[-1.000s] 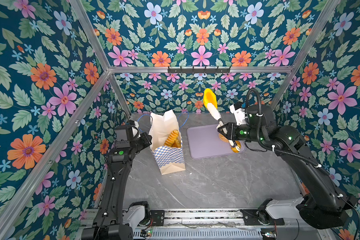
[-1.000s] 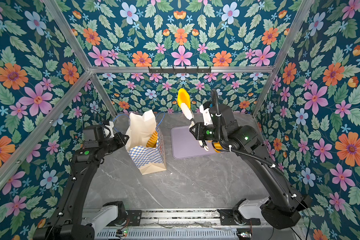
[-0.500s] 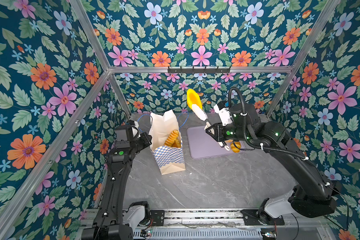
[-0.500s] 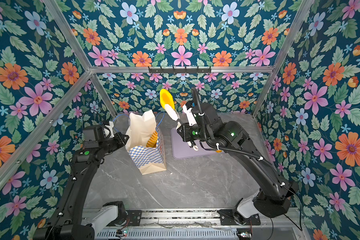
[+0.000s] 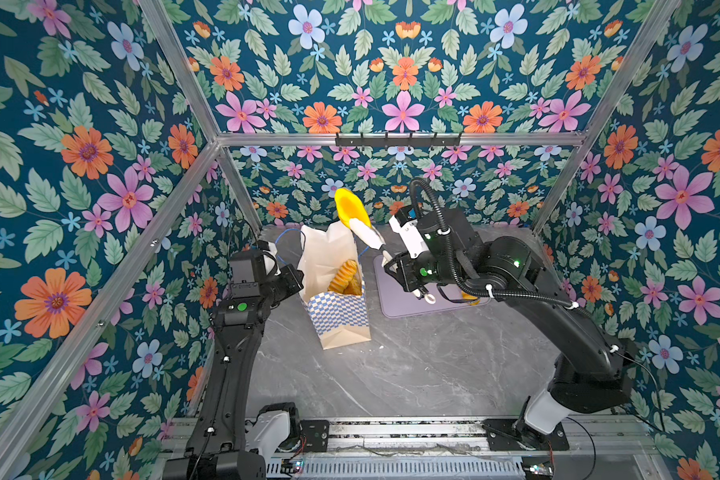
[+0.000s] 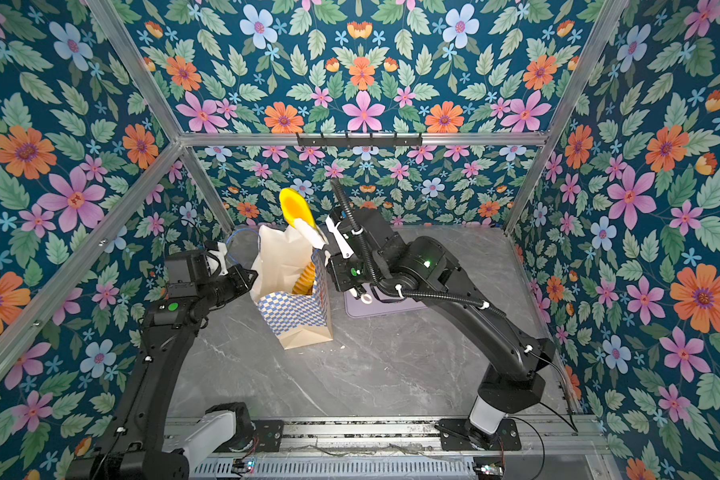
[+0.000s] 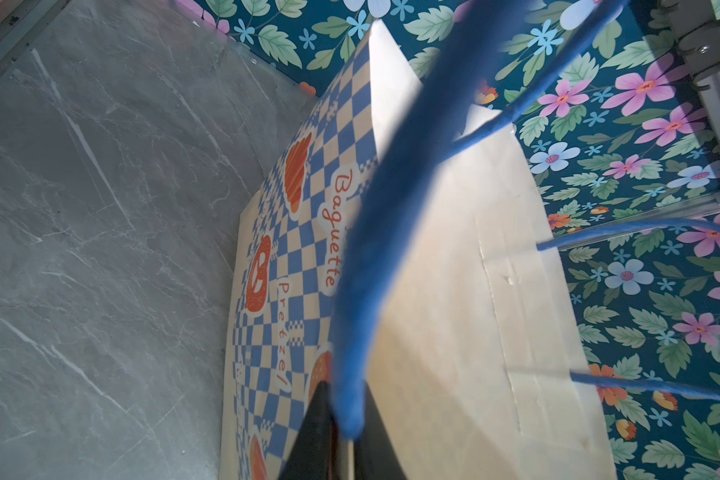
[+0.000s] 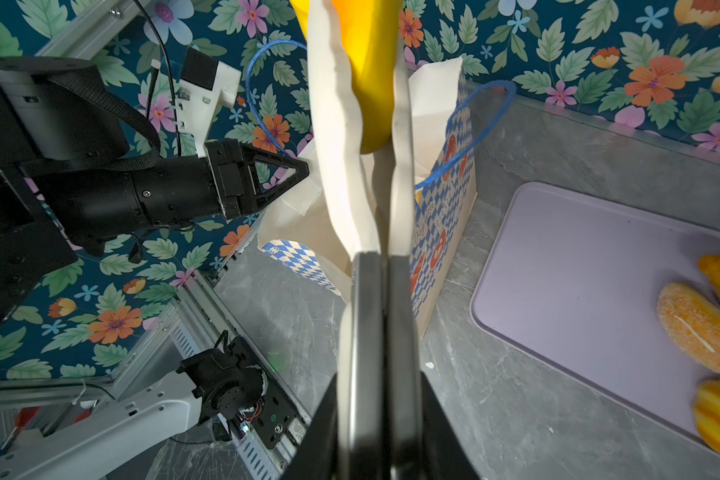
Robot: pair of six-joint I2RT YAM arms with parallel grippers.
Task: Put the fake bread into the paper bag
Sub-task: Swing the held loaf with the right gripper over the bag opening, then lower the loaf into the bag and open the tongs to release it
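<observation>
One fake bread [image 5: 350, 207] is clamped in tongs held by right claw [image 5: 360, 230], raised near paper bag [image 5: 329, 249]; handle [image 7: 374, 232] is pinched by left claw [image 7: 347, 409]. Release over opening is needed next.

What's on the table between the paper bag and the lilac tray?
Nothing: only a narrow strip of bare grey tabletop separates the paper bag from the lilac tray, clearest in the right wrist view.

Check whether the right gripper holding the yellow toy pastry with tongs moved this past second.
Yes: the right gripper moved left, from over the flat lilac tray to its left edge, near the cream paper bag.
</observation>
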